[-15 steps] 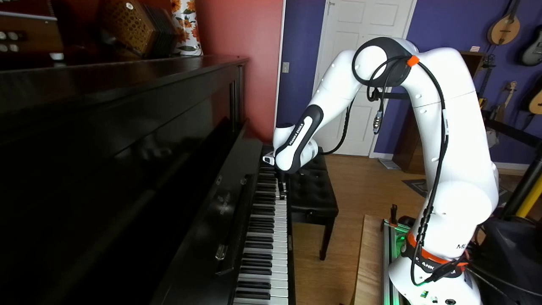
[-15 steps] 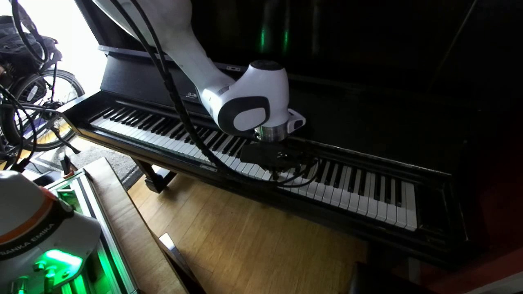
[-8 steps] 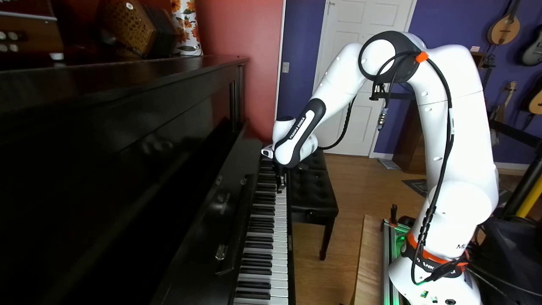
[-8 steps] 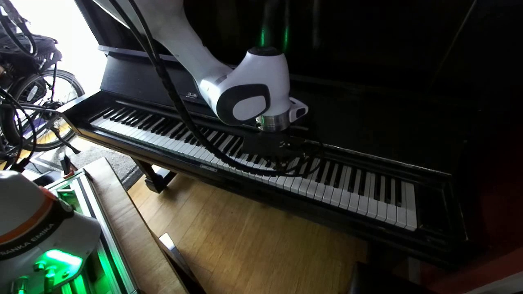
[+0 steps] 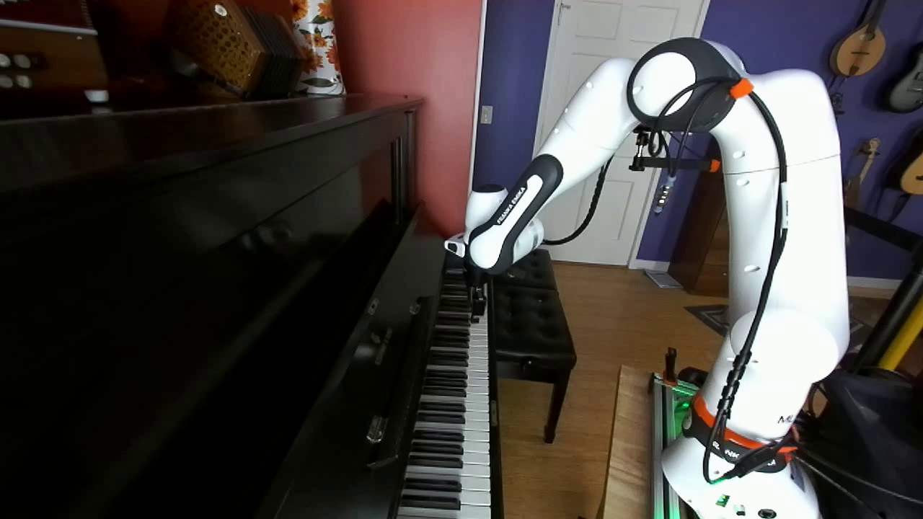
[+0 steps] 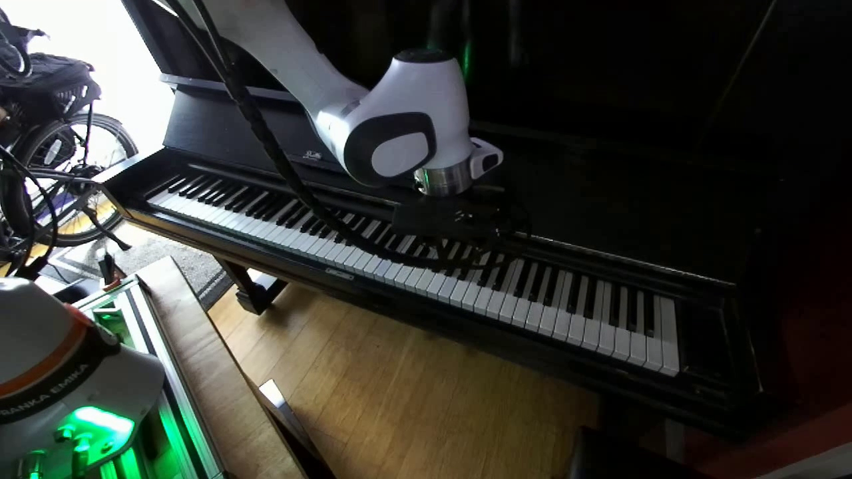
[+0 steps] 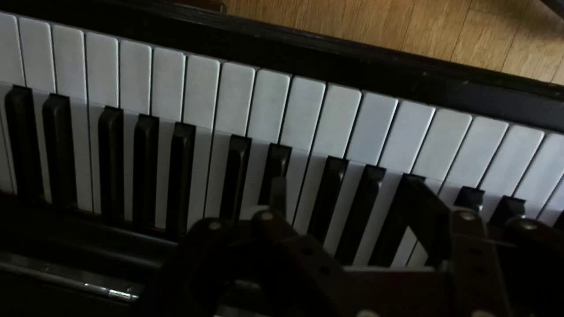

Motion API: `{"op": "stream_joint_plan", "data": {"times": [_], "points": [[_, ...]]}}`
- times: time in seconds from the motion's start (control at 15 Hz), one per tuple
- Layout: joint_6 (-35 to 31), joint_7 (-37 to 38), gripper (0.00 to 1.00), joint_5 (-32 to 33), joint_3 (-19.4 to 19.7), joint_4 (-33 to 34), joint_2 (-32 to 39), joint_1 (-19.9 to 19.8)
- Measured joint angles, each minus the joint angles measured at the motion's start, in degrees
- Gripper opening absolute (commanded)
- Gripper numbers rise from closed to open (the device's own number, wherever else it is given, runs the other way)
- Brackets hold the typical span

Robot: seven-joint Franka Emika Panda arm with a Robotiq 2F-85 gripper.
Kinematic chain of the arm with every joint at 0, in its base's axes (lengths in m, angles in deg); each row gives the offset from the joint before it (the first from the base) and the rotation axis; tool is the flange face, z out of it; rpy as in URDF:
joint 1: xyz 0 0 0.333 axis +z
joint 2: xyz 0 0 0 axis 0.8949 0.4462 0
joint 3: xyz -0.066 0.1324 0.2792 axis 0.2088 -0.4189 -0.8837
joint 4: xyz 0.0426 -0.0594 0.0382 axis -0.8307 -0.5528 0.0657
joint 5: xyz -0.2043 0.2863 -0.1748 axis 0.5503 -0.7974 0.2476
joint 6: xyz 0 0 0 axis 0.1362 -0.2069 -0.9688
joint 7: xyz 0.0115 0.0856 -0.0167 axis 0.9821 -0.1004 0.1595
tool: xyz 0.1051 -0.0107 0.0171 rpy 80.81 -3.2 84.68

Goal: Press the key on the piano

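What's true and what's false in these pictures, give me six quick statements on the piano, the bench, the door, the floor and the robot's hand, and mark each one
1. The hand is over the keys of the piano. True.
2. The bench is bright red. False: it is black and padded.
3. The hand is shut. False: its fingers stand apart.
4. The door is white. True.
5. The keys are covered up. False: white and black ones lie exposed.
6. The floor looks like wood. True.

Wooden plank floor (image 6: 413,386); piano (image 5: 274,288), black padded bench (image 5: 532,324) standing on it; grey rug (image 6: 202,271) lying flat.
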Motion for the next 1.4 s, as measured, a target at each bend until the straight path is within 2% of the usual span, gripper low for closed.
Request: {"op": "stream_joint_plan", "data": {"times": [0.4, 0.67, 1.0, 1.4], "points": [[0.0, 1.2, 1.0, 0.7, 1.0, -3.4, -7.1, 1.7], [0.0, 4.7, 1.0, 3.3, 2.5, -6.0, -12.7, 3.6], [-0.3, 12.2, 1.0, 11.2, 4.0, -9.6, -20.3, 5.3], [-0.4, 19.1, 1.0, 19.4, 4.1, -12.7, -27.5, 5.5]]}}
